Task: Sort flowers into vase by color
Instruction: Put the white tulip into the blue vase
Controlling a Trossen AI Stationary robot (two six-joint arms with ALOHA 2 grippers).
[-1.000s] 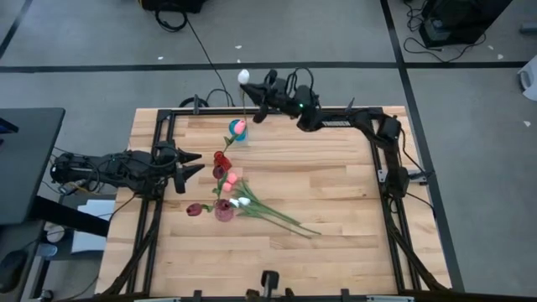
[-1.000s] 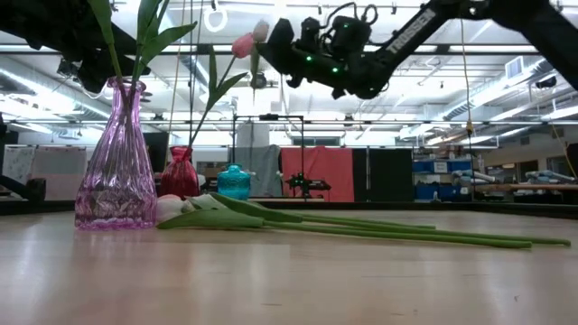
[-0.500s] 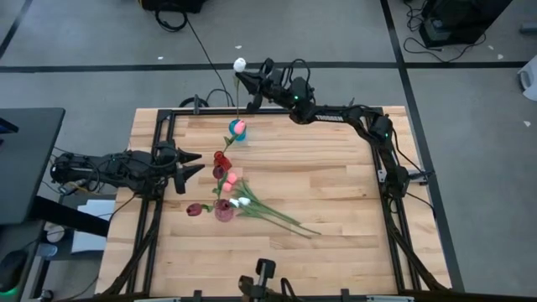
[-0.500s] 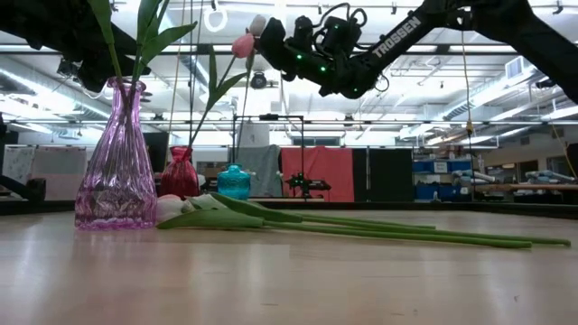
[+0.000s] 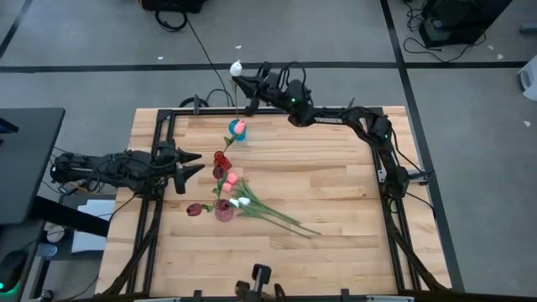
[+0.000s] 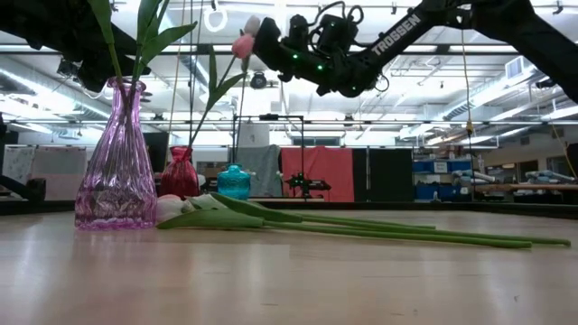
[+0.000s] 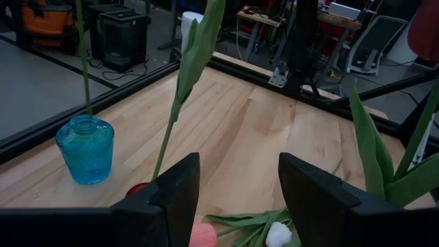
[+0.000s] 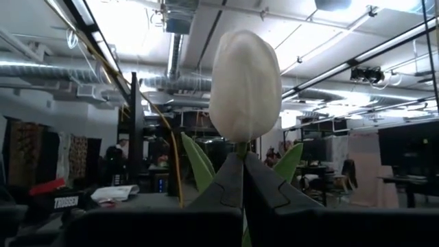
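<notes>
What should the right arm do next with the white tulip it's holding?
Probably lower it: the right gripper, shut on the white artificial tulip, holds it high above the small blue glass vase, which already holds the tulip's stem.

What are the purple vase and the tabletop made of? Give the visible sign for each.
The purple vase looks like clear tinted glass, ribbed and glossy: light passes through it and glints on the ribs. It could also be plastic. The tabletop looks like pale wood planks with a smooth finish: grain and board seams show.
</notes>
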